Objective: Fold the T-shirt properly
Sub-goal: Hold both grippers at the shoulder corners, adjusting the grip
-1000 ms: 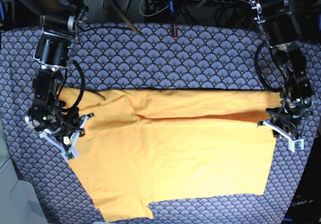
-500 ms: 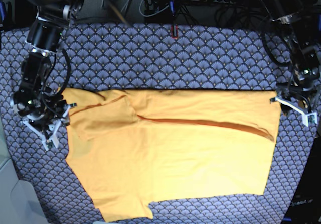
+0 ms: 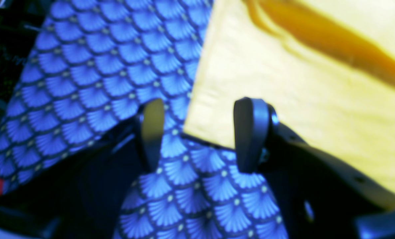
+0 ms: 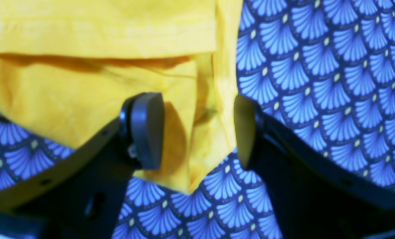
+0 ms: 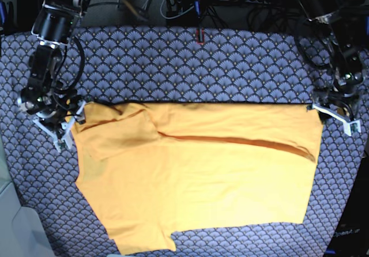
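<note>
Two open pincers, T-shirt [image 5: 202, 182] flat on cloth [image 5: 173, 61]

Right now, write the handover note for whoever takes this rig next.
Left gripper: open, empty, above the shirt's corner at the base view's upper right.
Right gripper: open, empty, over the sleeve edge at the base view's left.
T-shirt: lies flat on the scallop-patterned cloth, its far edge folded toward the middle, with a long crease across the body. Neither gripper holds it.
Done: one lengthwise fold.
Left: the near side, including the lower sleeve, is still unfolded, and the shirt likely needs further folds after that.
</note>
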`<action>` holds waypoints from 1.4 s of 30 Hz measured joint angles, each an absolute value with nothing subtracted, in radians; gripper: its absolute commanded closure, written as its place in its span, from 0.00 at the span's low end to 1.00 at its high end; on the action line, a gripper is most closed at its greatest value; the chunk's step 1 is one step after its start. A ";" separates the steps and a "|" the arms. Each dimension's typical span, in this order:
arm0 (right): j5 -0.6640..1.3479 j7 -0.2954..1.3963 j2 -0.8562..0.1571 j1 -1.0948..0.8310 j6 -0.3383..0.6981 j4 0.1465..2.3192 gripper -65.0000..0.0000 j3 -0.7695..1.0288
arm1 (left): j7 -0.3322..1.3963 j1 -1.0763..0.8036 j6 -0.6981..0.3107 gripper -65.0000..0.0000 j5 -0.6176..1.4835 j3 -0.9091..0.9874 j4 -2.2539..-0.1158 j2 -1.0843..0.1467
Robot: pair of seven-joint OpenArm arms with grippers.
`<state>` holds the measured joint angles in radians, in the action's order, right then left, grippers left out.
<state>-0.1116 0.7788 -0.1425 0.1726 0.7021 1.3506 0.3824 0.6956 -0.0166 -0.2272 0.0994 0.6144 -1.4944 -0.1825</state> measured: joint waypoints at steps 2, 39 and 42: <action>-0.111 0.777 -0.146 0.165 0.702 1.351 0.47 0.408 | 0.696 -0.017 -0.215 0.49 0.096 0.620 -1.494 -0.183; -0.109 0.769 -0.123 0.134 0.701 1.354 1.00 0.429 | 0.694 -0.031 -0.214 0.49 0.093 0.676 -1.312 -0.217; -0.108 0.769 -0.123 0.133 0.701 1.354 1.00 0.429 | 0.693 -0.027 -0.221 0.49 0.095 0.675 -1.319 -0.213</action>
